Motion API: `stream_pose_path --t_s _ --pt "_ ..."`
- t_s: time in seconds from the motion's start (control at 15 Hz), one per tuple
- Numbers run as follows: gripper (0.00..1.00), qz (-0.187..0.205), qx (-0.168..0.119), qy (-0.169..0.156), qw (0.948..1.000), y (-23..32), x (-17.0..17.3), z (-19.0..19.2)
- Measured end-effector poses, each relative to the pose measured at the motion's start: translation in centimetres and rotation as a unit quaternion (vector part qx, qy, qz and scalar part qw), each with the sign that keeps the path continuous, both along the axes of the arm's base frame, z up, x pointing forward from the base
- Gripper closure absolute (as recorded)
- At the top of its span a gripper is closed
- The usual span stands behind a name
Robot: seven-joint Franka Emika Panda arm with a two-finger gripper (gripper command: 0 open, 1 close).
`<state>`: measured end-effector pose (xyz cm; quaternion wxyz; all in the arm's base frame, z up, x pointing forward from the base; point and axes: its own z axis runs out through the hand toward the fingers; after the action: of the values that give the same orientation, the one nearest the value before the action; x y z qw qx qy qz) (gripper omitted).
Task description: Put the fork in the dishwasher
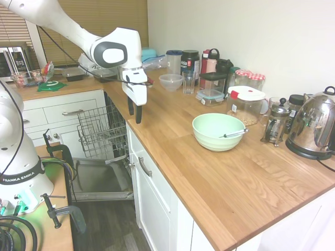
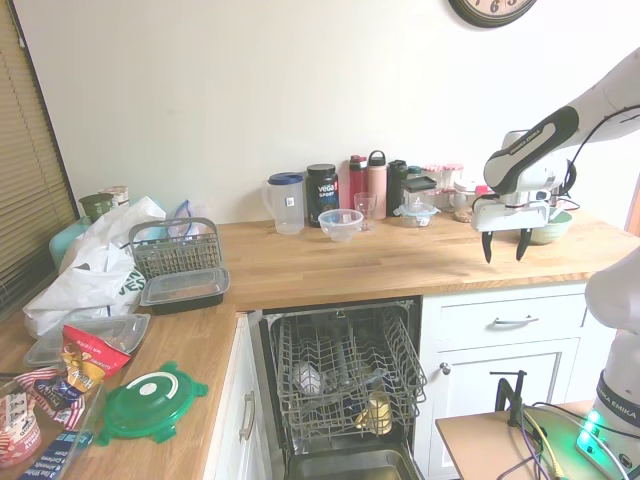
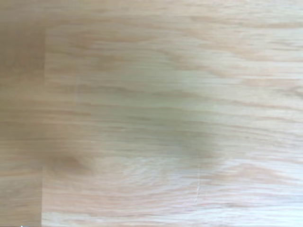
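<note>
The dishwasher point(image 1: 102, 138) stands open at the left, rack pulled out over the dropped door. Just right of it the gripper point(image 1: 135, 113) hangs above the counter's point(image 1: 209, 172) front edge, fingers spread and pointing down, holding nothing. Further right, well apart from it, sits the green bowl point(image 1: 214, 131) with the fork point(image 1: 234, 134) inside, handle leaning over the rim away from the gripper. The reach, I'd say, has to go right and meet that handle crosswise.

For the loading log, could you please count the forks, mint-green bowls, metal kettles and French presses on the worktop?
Fork: 1
Mint-green bowl: 1
Metal kettle: 1
French press: 1
Total: 4
</note>
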<state>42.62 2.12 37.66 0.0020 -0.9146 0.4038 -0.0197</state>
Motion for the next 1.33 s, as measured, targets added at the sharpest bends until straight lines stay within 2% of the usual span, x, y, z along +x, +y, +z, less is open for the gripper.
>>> stream_pose_path --t_s 0.2,0.33,0.47,0.6,0.67,0.8,1.0,1.13,1.33 --pt "0.00 0.000 -0.002 -0.002 1.0000 0.0 0.1 0.0" --pt "0.00 -0.005 -0.002 -0.015 0.9999 0.0 0.3 0.3" --pt "0.00 -0.020 0.001 -0.047 0.9987 -0.4 0.3 1.2" --pt "0.00 -0.046 0.017 -0.084 0.9953 -1.6 -1.1 2.8" --pt "0.00 -0.060 0.028 -0.102 0.9926 -2.4 -2.0 4.1" --pt "0.00 -0.083 0.051 -0.151 0.9837 -4.8 -3.5 7.9" --pt "0.00 -0.145 0.076 -0.203 0.9653 -8.9 -4.2 12.7" --pt "0.00 -0.180 0.096 -0.207 0.9570 -11.3 -1.5 14.2" --pt "0.00 -0.220 0.114 -0.188 0.9504 -13.8 4.6 13.5"
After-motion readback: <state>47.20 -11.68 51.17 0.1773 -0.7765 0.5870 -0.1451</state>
